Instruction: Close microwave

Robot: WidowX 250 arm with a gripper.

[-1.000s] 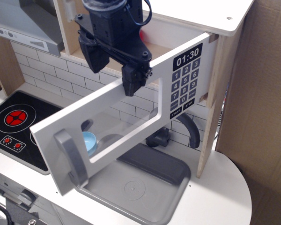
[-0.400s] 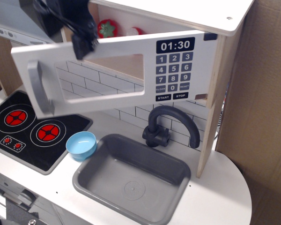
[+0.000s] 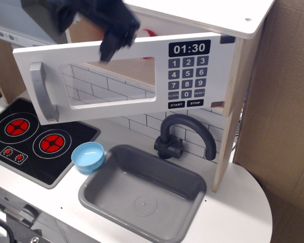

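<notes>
The toy microwave (image 3: 188, 76) sits under the top shelf, with a black keypad and a clock reading 01:30. Its white door (image 3: 111, 109) with the clear window stands partly open, its left end well out from the front. A wide gap shows above its top edge, with a bit of red behind it. The grey bar handle (image 3: 43, 91) is at the door's left end. My black gripper (image 3: 114, 38) is blurred at the door's top edge, above the window. Its fingers cannot be made out.
A grey slanted range hood (image 3: 20, 23) hangs at top left. Below are a black two-burner stove (image 3: 30, 136), a light blue bowl (image 3: 88, 156), a grey sink (image 3: 142, 192) and a dark faucet (image 3: 185, 131). A cardboard wall (image 3: 283, 101) stands to the right.
The door swung from wide open and hanging forward to partly open, still well out from the microwave. My gripper moved left with it, then back right along its top edge.
</notes>
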